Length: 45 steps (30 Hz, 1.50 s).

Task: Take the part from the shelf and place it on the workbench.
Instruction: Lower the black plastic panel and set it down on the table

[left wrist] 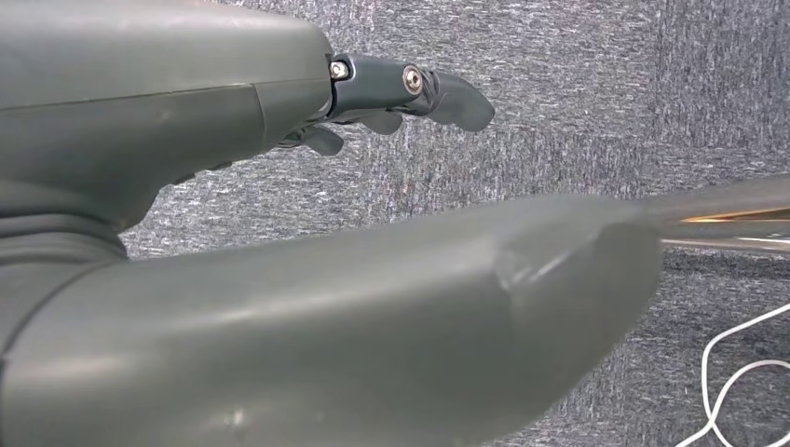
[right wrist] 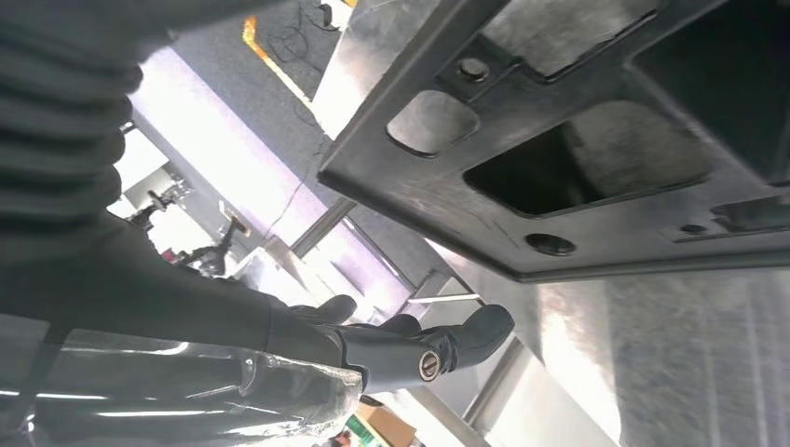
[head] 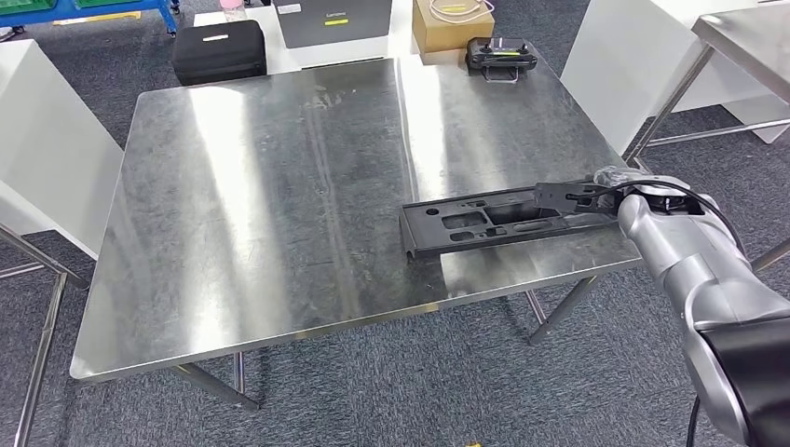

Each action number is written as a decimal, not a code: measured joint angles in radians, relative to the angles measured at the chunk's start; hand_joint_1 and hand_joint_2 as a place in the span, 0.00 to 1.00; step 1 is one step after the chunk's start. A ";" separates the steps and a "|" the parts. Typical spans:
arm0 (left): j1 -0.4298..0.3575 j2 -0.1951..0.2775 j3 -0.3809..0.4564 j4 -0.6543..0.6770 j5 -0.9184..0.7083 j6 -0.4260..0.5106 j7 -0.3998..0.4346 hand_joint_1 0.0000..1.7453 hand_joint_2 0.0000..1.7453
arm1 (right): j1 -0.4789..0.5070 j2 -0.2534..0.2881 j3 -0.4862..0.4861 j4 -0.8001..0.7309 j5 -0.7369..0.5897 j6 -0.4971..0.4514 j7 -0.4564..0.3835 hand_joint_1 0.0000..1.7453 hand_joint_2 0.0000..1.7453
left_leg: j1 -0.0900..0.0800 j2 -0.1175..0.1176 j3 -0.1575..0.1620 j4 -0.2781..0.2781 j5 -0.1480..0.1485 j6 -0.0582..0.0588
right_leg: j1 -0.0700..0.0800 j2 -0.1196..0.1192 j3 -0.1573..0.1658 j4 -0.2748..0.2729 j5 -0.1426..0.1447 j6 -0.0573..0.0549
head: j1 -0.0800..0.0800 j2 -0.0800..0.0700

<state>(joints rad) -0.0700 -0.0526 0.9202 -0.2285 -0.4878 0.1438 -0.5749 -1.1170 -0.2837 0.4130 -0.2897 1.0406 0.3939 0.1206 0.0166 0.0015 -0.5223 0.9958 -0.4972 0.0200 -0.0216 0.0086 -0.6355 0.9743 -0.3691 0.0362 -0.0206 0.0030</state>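
Observation:
The long black part (head: 494, 222) with several cut-outs lies flat on the steel workbench (head: 279, 186), close to its near right edge. My right hand (head: 582, 197) is at the part's right end, its dark fingers reaching over that end. From the right wrist, the part (right wrist: 596, 112) rests on the metal top and the fingers (right wrist: 419, 349) stretch out straight beside it, gripping nothing. My left hand (left wrist: 186, 121) hangs over grey carpet, its fingers (left wrist: 419, 93) extended and holding nothing.
A black case (head: 219, 51), a grey box (head: 333, 20) and a cardboard box (head: 452, 23) stand beyond the workbench's far edge, and a black controller rests on the workbench at that edge. White panels flank both sides. A second steel table (head: 745, 37) stands at the right.

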 joint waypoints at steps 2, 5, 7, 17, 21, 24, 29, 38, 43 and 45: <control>0.000 0.000 0.000 0.000 0.000 0.000 0.000 0.00 0.00 | 0.000 -0.002 0.001 0.002 0.001 -0.001 0.002 0.00 0.00 | 0.000 0.000 -0.001 0.003 -0.002 0.002 | -0.001 0.000 0.000 0.000 0.000 0.000 | 0.000 0.000; 0.000 0.000 0.000 0.000 0.000 0.000 0.000 0.00 0.00 | 0.000 -0.003 0.002 0.004 0.003 -0.004 0.004 0.00 0.00 | 0.000 0.000 -0.004 0.010 -0.004 0.006 | -0.002 0.000 0.000 0.000 0.001 0.001 | 0.000 0.000; 0.000 0.000 0.001 0.000 0.000 0.000 0.000 0.00 0.00 | -0.002 -0.003 0.002 0.004 0.005 -0.005 0.009 0.00 0.00 | -0.001 0.000 -0.006 0.013 -0.004 0.010 | -0.003 0.000 0.001 -0.003 0.004 0.006 | 0.000 0.000; -0.004 -0.011 0.007 0.001 -0.005 -0.003 -0.001 0.00 0.00 | -0.020 -0.017 0.008 0.012 0.017 -0.002 0.023 0.00 0.00 | 0.022 0.006 0.022 -0.024 0.017 0.021 | -0.022 -0.006 -0.122 0.229 -0.060 0.046 | 0.005 0.000; -0.005 -0.007 0.014 0.002 -0.006 -0.003 0.000 0.00 0.00 | -0.028 -0.016 0.012 0.015 0.030 0.006 0.036 0.00 0.00 | 0.026 0.003 0.017 0.003 -0.011 -0.021 | -0.035 -0.006 -0.015 0.023 -0.001 0.065 | 0.009 0.000; -0.004 -0.007 0.018 0.003 -0.005 -0.003 0.000 0.00 0.00 | -0.029 -0.015 0.016 0.016 0.038 0.006 0.042 0.00 0.00 | 0.030 0.003 0.012 0.011 -0.020 -0.032 | -0.032 0.002 -0.020 0.034 -0.013 0.030 | 0.004 0.000; -0.006 -0.008 0.024 0.005 -0.005 -0.005 0.000 0.00 0.00 | -0.039 -0.011 0.022 0.018 0.043 0.006 0.049 0.00 0.00 | 0.025 0.005 -0.126 0.279 -0.142 -0.024 | -0.011 0.005 -0.019 0.037 -0.019 -0.002 | 0.002 0.000; -0.007 -0.001 0.025 0.006 -0.007 -0.006 0.001 0.00 0.00 | -0.043 -0.007 0.030 0.021 0.043 0.006 0.052 0.00 0.00 | -0.041 0.011 -0.056 0.060 0.009 0.087 | 0.027 0.007 -0.012 0.034 -0.013 -0.016 | 0.009 0.000; -0.009 -0.003 0.025 0.006 -0.007 -0.006 0.002 0.00 0.00 | -0.049 -0.013 0.032 0.022 0.044 0.005 0.052 0.00 0.00 | -0.027 0.014 -0.044 0.003 0.057 0.078 | 0.029 0.000 -0.050 0.094 -0.046 -0.009 | 0.011 0.000; -0.009 -0.006 0.025 0.007 -0.007 -0.006 0.002 0.00 0.00 | -0.049 -0.015 0.033 0.024 0.045 0.005 0.052 0.00 0.00 | -0.026 0.014 -0.053 0.000 0.067 0.074 | 0.020 0.000 -0.101 0.220 -0.105 -0.006 | 0.013 0.000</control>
<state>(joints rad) -0.0793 -0.0590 0.9457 -0.2218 -0.4951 0.1374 -0.5731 -1.1664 -0.2992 0.4458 -0.2655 1.0855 0.3985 0.1729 -0.0095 0.0154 -0.5755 0.9962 -0.4303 0.0940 -0.0018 0.0087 -0.7369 1.1942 -0.4744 0.0303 -0.0076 0.0031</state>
